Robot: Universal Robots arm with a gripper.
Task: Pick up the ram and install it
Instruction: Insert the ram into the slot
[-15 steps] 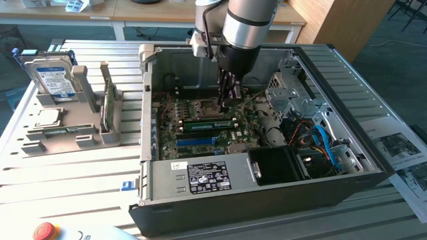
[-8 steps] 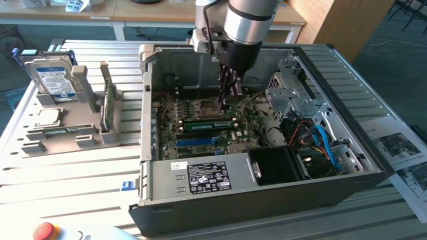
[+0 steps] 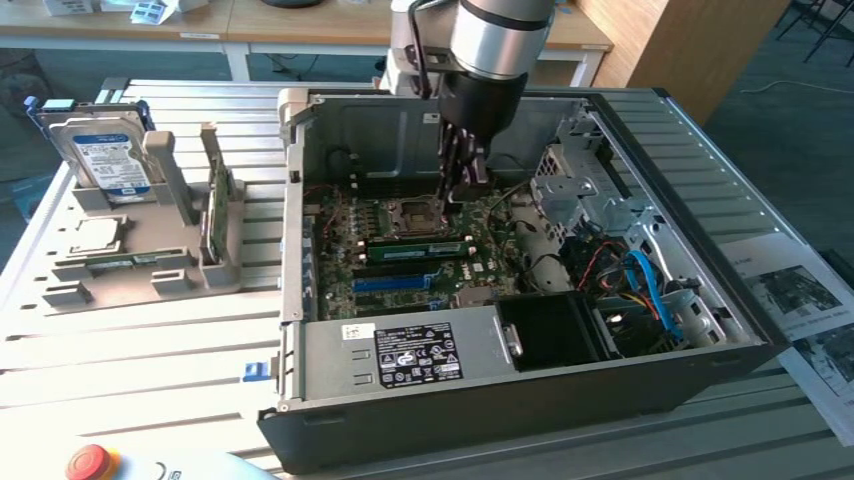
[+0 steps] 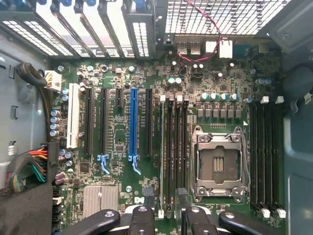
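A long green ram stick (image 3: pixel 414 248) stands on edge in a black memory slot of the motherboard (image 3: pixel 400 275), just beside the empty processor socket (image 3: pixel 411 213). In the wrist view it is a thin pale line (image 4: pixel 162 156) along the outermost slot next to the socket (image 4: pixel 218 164). My gripper (image 3: pixel 467 185) hangs inside the open computer case, a little above those slots. Its fingers (image 4: pixel 148 195) stand apart over the slot bank, and I see nothing held between them. Another thin green board (image 3: pixel 212 215) stands upright in the grey rack outside the case.
The grey rack (image 3: pixel 134 275) on the exterior view's left also holds a blue-labelled hard drive (image 3: pixel 110 160) and a small square processor (image 3: pixel 94 235). Case walls (image 3: pixel 300 200), drive cages (image 3: pixel 587 185), cables (image 3: pixel 641 280) and the power supply (image 3: pixel 407 355) ring the motherboard. A red stop button (image 3: pixel 88 462) sits nearest the camera.
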